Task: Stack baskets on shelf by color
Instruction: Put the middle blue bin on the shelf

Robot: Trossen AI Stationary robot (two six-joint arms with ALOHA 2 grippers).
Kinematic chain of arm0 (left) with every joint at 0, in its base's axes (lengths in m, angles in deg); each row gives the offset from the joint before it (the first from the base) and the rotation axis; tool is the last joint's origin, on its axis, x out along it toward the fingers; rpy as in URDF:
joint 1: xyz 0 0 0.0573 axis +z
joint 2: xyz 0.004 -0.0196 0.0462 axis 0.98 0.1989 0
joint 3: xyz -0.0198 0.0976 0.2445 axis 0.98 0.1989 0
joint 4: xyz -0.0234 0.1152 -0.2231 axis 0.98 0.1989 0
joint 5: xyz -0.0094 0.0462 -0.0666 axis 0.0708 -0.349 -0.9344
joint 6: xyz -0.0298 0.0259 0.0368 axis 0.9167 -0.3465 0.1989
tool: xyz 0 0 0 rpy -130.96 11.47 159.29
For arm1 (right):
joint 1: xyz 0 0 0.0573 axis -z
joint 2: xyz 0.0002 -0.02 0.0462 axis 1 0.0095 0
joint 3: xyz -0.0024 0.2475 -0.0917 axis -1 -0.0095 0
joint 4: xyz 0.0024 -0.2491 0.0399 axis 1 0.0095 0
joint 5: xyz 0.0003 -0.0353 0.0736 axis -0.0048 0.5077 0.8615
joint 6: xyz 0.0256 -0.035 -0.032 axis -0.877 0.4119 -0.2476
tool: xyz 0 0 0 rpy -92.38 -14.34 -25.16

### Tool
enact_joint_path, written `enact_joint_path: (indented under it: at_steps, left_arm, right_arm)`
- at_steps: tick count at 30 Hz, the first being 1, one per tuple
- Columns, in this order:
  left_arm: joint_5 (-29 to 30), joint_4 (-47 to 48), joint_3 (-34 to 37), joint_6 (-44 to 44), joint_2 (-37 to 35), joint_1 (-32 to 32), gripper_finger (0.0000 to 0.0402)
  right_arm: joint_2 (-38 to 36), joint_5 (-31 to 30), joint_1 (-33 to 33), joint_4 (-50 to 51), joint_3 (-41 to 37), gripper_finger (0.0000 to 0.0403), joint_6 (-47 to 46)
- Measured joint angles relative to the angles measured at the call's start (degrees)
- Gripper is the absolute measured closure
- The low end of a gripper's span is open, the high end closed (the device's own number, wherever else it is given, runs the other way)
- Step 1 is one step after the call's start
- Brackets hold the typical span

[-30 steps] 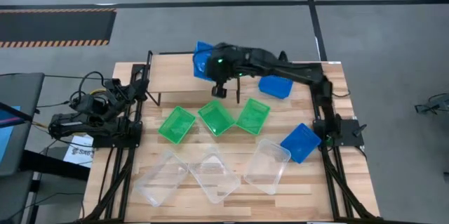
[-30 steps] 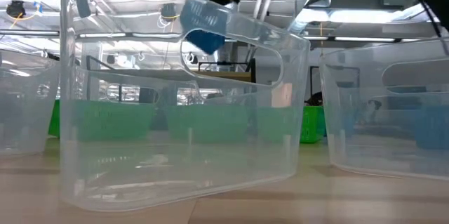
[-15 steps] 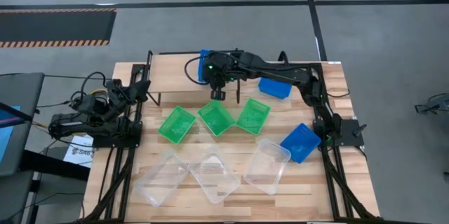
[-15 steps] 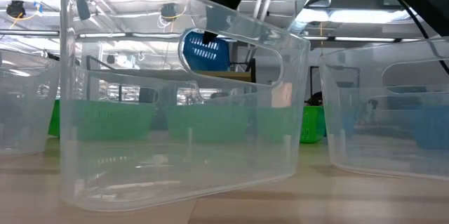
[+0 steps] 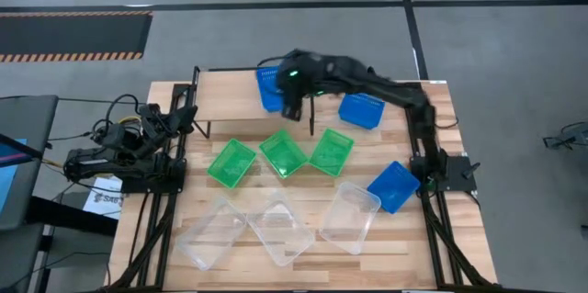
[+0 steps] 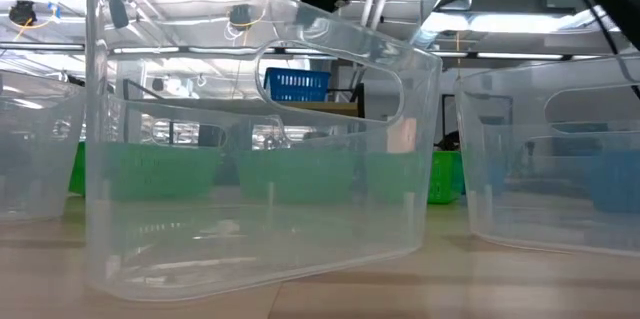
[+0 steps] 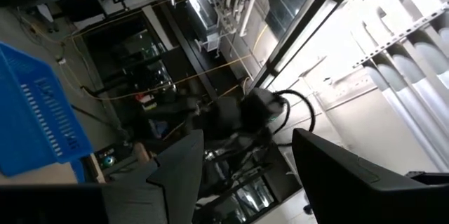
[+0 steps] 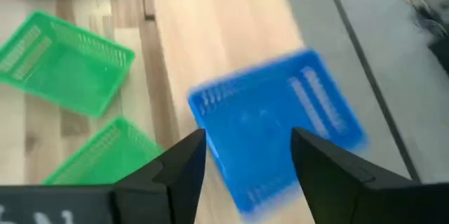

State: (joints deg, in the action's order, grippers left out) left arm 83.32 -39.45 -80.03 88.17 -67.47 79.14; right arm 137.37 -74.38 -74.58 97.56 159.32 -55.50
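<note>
High view shows the right gripper [image 5: 296, 109] over the shelf [image 5: 230, 97], its fingers now spread apart above a blue basket [image 5: 268, 88] that lies flat on the shelf's light wood top; half a second earlier that basket was still pinched in the gripper and hung tilted, and a second earlier it was higher and farther from the shelf top. The other baskets have not moved: a second blue basket [image 5: 361, 110] sits just beyond the shelf's end, a third blue one [image 5: 394, 185] lies well away from the shelf near the right arm's base, three green baskets [image 5: 285, 152] stand in a row in front of the shelf, and three clear baskets [image 5: 277, 227] lie farther out from it. The left gripper [image 5: 188, 117] waits beside the shelf's other end. Right wrist view adds what the overhead cannot: the released blue basket [image 8: 277, 126] lies on the wood between the spread right gripper [image 8: 247, 155] fingers, free of both, with two green baskets [image 8: 66, 62] off the shelf's edge below. Low view, looking through a clear basket [image 6: 250, 149], shows the blue basket [image 6: 296, 85] resting level on the shelf. Left wrist view shows the left gripper [image 7: 245, 161] with fingers parted on nothing and a blue basket [image 7: 38, 122] at its side.
</note>
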Motion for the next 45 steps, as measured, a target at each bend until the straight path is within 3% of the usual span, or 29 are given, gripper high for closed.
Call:
enact_joint_path:
  at_steps: [9,11,21,32,40,43,45]
  left_arm:
    - [-0.55,1.19,0.0,0.07,0.0,-0.01,0.0194]
    - [-0.52,1.2,0.0,0.09,0.0,-0.01,0.0194]
    - [-1.29,1.92,0.0,1.16,0.01,-0.01,0.0194]
    - [-1.22,-0.3,0.0,2.42,0.01,-0.01,0.0194]
    - [-0.99,-0.49,0.0,2.21,0.01,-0.01,0.0194]
    - [-1.01,-0.62,0.0,2.44,0.02,-0.01,0.0194]
    - [-1.07,-0.85,0.0,2.46,0.02,-0.01,0.0194]
  right_arm:
    - [-7.96,-3.86,7.65,22.84,-0.4,0.0187,-13.52]
    - [-8.29,-3.79,9.36,24.05,-1.47,0.0191,-14.37]
    - [-3.99,3.27,8.48,13.53,-11.36,0.0194,-10.07]
    - [0.46,5.55,5.72,1.79,-11.74,0.0204,-6.58]
    - [0.45,10.95,4.66,-13.71,-11.74,0.0207,-3.13]
    - [0.18,10.79,4.7,-15.34,-11.74,0.0207,-3.34]
    - [-0.85,6.94,4.72,-13.99,-11.76,0.0208,-5.04]
